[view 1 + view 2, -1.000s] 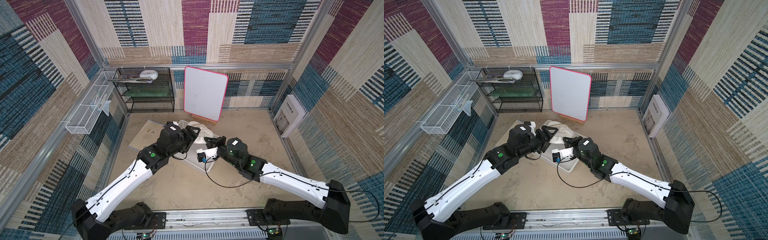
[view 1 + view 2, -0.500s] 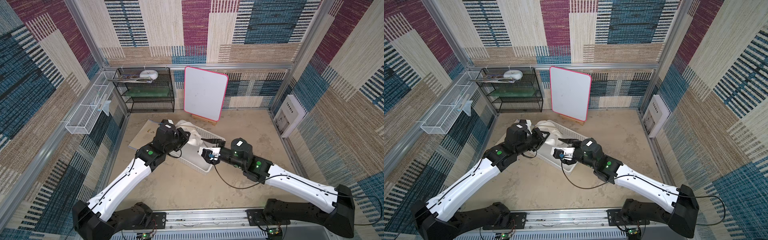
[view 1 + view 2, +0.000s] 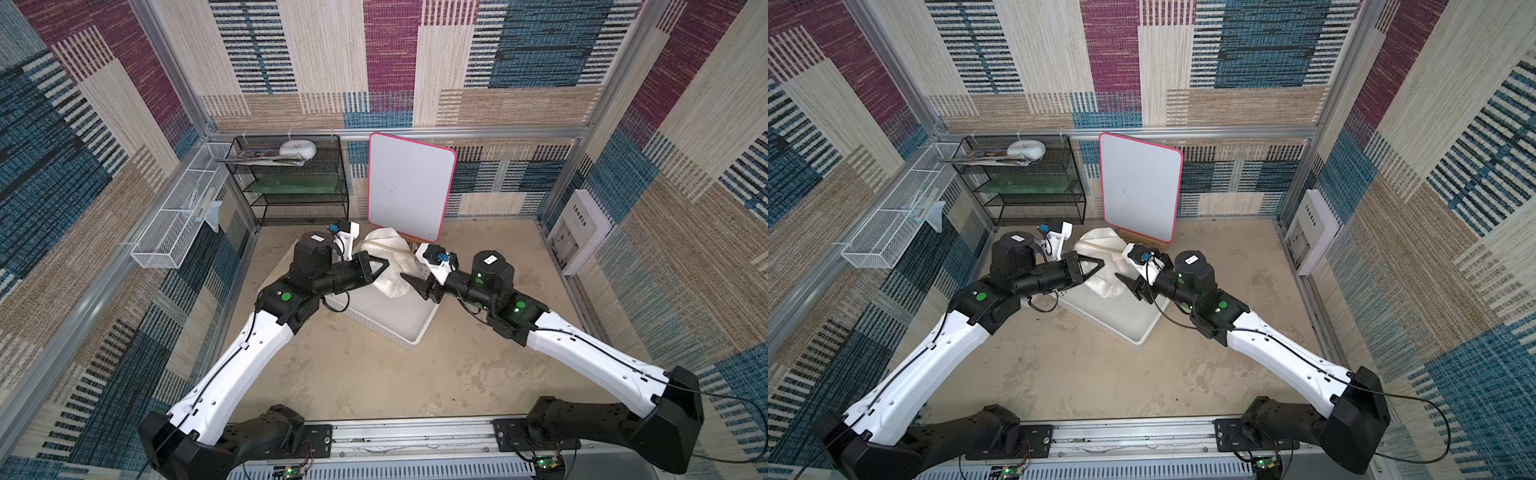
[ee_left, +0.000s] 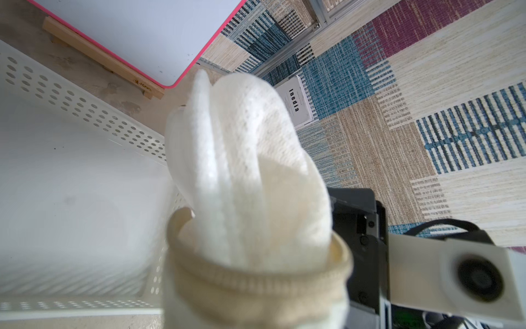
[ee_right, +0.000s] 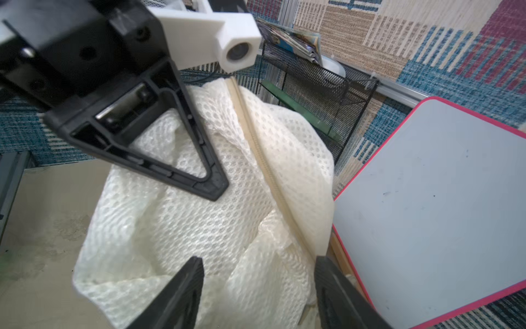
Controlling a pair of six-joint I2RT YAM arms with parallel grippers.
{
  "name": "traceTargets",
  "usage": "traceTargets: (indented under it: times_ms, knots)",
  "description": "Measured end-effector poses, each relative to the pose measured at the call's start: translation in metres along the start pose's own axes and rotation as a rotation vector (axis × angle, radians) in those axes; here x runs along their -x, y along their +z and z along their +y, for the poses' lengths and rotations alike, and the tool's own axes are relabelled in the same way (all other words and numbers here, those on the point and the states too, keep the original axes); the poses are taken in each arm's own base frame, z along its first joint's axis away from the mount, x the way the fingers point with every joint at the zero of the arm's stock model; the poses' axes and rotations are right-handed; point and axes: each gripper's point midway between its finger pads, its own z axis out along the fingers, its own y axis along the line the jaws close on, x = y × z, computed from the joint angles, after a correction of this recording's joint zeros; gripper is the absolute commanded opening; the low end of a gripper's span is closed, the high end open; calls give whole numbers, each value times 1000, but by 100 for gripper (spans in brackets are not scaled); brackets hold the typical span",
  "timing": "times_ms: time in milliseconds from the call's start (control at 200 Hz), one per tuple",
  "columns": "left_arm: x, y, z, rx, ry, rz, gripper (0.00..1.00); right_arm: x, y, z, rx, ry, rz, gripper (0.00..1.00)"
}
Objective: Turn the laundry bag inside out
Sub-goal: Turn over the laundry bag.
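Left pincer (image 3: 384,266) is clamped on the laundry bag (image 3: 388,249) near its zipper edge. Right pincer (image 5: 259,259) is spread wide, nothing gripped. Bag is held bunched above the basket (image 3: 409,343). Inversion is judged barely started; pull-through not yet done.

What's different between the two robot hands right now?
The left gripper has its jaws shut on the laundry bag, holding it above the basket; the right gripper has its jaws open, gripping nothing. Both are black and point at the bag.
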Motion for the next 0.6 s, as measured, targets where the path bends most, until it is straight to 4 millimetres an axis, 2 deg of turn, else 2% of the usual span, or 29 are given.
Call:
traceTargets:
  times_ms: [175,401,516,601]
  knots:
    - [-3,0,-9,-38,24,44,0,8,-6,-23,-96,-14,-21,64]
    - [-7,2,-20,-86,23,93,0,13,9,-33,-121,-129,9,57]
    - [-8,-1,-23,-94,34,104,0,13,11,-41,-147,-171,32,28]
    - [-13,-3,-23,-91,50,129,0,24,9,-54,-174,-177,24,10]
